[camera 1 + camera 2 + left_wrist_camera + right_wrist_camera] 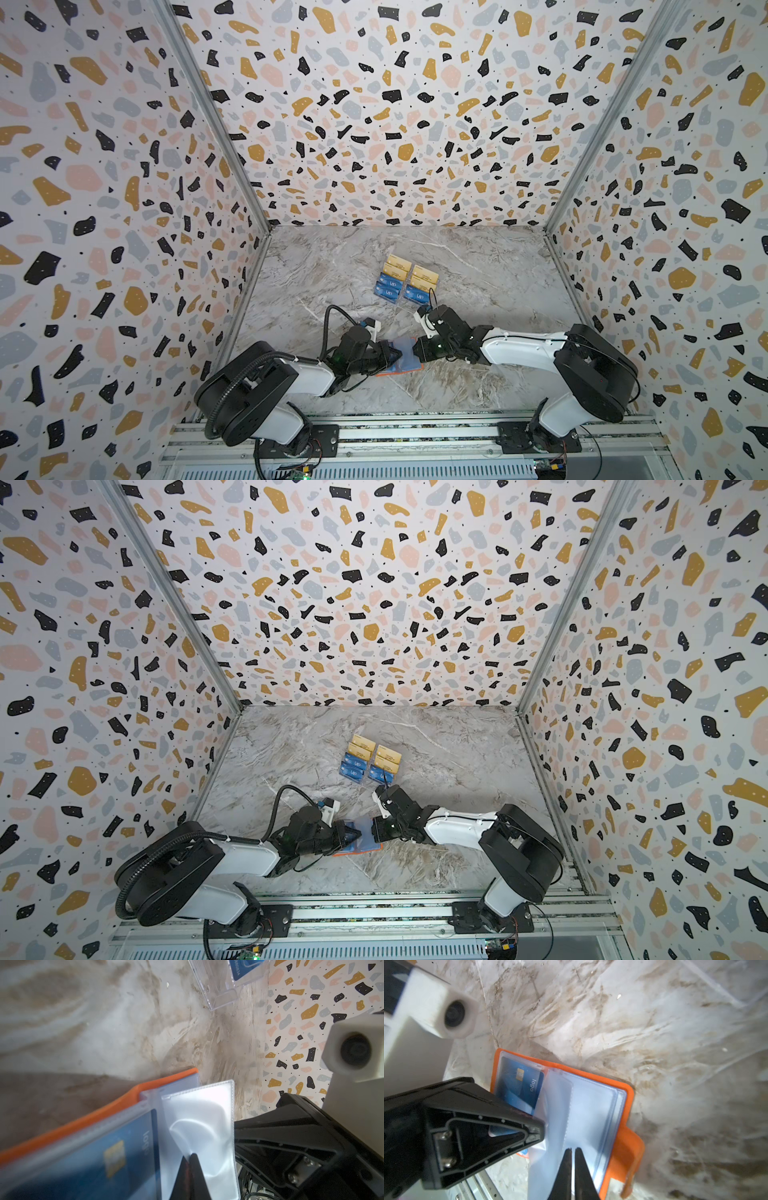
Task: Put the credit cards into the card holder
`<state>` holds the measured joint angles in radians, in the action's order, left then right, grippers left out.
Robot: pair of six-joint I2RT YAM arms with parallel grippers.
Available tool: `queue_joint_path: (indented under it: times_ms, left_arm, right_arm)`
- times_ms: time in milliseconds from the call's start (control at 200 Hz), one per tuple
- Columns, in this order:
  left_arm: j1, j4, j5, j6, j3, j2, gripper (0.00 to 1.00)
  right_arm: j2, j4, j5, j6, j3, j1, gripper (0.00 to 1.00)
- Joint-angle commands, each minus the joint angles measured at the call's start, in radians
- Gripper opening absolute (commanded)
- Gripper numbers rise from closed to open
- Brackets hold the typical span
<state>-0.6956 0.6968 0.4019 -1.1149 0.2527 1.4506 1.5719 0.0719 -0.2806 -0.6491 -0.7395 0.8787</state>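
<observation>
The bright orange, leather-like card holder (399,371) lies open, sleeves up, on the grey marble-patterned tabletop (478,266) near its front edge. It sits directly between the two arms, whose grippers meet above it. Opened flat, its long axis runs across the table from arm to arm, with the spine pointing front to back. A small orange snap tab sticks out from the outer edge of one half.

The left gripper (192,1159) is closed tight on a clear plastic sleeve (203,1118), which is lifted off the spine and creases around the fingertips. The right gripper (573,1150), its jaws all but together, pinches an edge of what appears to be the same raised sleeve.

One blue card (519,1088), with a gold chip and the word "logo", is already inside a sleeve on the half beneath the left gripper. That gripper partly hides it.

Further back, near the middle of the table, a clear acrylic tiered rack (222,995) holds the remaining credit cards (424,276) in two columns. The gold cards fill the rear tiers and the blue "VIP" ones the front, well apart from the card holder.
</observation>
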Motion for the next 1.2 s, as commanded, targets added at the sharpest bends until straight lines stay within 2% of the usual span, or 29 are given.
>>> queue_joint_path:
  times_ms: [0,110,245,335,405,621,756,891,1071,1196]
  left_arm:
    - [0.004,0.036,0.018,0.02,-0.016,-0.01,0.02]
    - [0.004,0.038,0.024,0.017,-0.02,-0.014,0.11]
    - [0.004,0.016,0.026,0.01,-0.02,-0.049,0.4]
    - [0.005,-0.038,0.023,0.015,-0.002,-0.087,0.5]
    - [0.004,-0.089,0.024,0.02,0.012,-0.119,0.54]
    - [0.016,-0.385,0.0,0.08,0.052,-0.302,0.56]
    - [0.07,-0.606,-0.024,0.116,0.056,-0.466,0.55]
    - [0.11,-0.677,-0.039,0.112,0.044,-0.587,0.53]
    - [0.11,-0.678,-0.018,0.138,0.055,-0.556,0.46]
    - [0.11,-0.696,-0.018,0.172,0.078,-0.487,0.43]
  right_arm:
    - [-0.003,0.0,-0.021,0.002,-0.031,0.006,0.08]
    - [0.015,0.03,-0.054,-0.001,-0.039,0.011,0.08]
    - [0.044,0.049,-0.089,0.0,-0.044,0.013,0.08]
    - [0.062,0.07,-0.117,-0.004,-0.04,0.013,0.08]
    - [0.07,0.083,-0.127,-0.005,-0.04,0.017,0.08]
    - [0.093,0.111,-0.181,0.002,-0.053,0.023,0.08]
    - [0.114,0.159,-0.226,-0.013,-0.052,0.033,0.08]
    - [0.142,0.213,-0.259,-0.025,-0.06,0.045,0.08]
    - [0.197,0.338,-0.312,-0.093,-0.041,0.049,0.08]
    - [0.235,0.36,-0.285,-0.132,-0.046,0.05,0.07]
